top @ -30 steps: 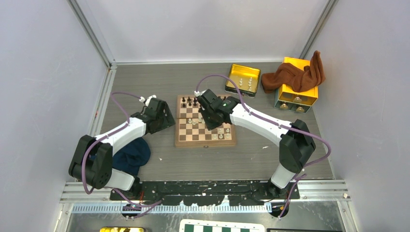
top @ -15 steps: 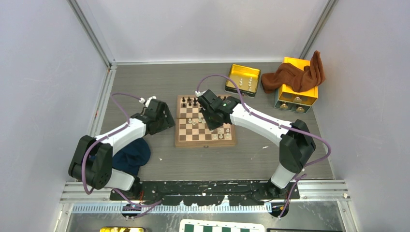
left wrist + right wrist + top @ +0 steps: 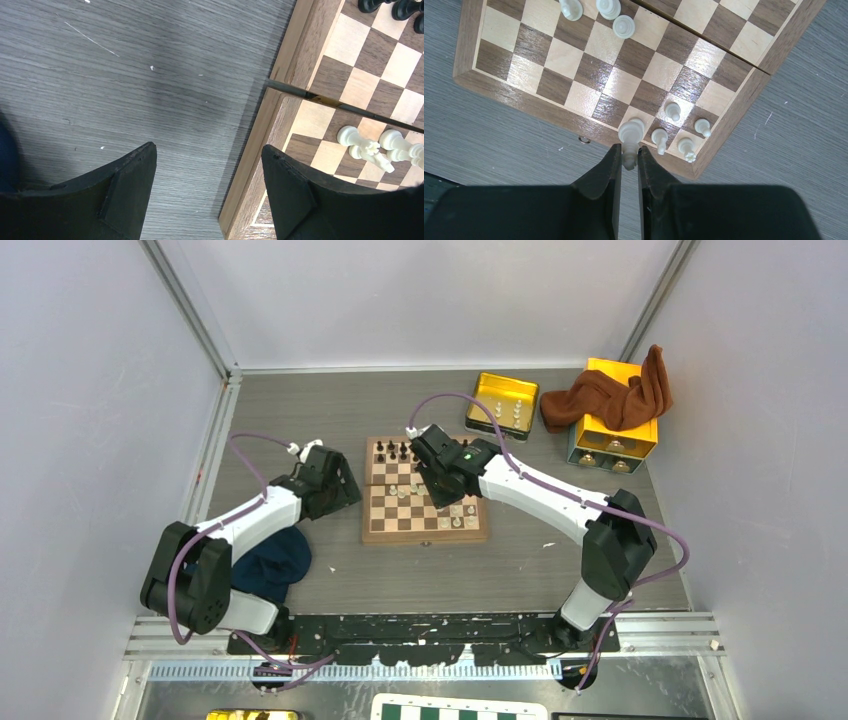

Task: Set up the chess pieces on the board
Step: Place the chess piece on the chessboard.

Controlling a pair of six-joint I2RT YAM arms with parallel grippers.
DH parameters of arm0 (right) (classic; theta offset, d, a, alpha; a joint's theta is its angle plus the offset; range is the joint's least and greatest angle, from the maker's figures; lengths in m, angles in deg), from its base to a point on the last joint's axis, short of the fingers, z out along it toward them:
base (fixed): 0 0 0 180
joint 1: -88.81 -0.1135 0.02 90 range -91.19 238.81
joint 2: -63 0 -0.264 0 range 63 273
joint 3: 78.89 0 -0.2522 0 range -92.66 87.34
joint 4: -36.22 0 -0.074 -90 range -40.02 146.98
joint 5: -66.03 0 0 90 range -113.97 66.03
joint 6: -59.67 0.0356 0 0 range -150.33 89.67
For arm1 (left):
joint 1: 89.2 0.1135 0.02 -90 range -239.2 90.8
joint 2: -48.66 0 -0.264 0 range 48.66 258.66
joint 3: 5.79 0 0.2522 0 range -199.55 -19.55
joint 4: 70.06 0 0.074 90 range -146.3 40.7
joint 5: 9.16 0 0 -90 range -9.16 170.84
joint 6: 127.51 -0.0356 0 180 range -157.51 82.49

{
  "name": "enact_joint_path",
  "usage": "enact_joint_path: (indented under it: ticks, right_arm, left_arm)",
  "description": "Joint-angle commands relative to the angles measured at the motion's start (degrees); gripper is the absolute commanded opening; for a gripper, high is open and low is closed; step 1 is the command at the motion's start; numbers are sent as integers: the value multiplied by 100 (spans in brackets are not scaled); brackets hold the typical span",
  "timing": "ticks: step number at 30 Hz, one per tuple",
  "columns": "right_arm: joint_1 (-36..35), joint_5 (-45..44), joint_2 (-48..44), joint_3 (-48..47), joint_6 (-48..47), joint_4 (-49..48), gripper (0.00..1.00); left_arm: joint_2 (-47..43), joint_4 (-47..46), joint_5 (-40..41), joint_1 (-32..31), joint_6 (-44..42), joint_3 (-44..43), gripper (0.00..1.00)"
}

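The board lies in the middle of the table with dark chess pieces along its far row. My right gripper hangs over the board's near right part. In the right wrist view it is shut on a cream-white piece by its top, just above the near row. Several white pieces stand in the corner beside it, and three more stand further in. My left gripper is open and empty over the table at the board's left border.
A yellow metal tray holding a few white pieces sits at the back right. Beside it stands a yellow box draped with a brown cloth. A dark blue cloth lies under the left arm. A green-and-white board shows at the bottom edge.
The right arm's elbow has drifted slightly to the right while its gripper keeps hold of the white piece over the same spot. The left arm has not moved.
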Motion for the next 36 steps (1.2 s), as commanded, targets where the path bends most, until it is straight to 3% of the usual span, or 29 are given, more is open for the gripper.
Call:
enact_joint_path:
  ticks: [1, 25, 36]
  right_arm:
    - [-31, -125, -296, -201, 72, -12, 2]
    - [0, -365, -382, -417, -90, 38, 3]
    - [57, -81, -207, -486, -130, 100, 3]
  left_arm:
    - [-191, -220, -15, 36, -57, 29, 78]
    - [-154, -150, 82, 39, -22, -71, 86]
    - [-51, -148, 125, 36, 18, -149, 90]
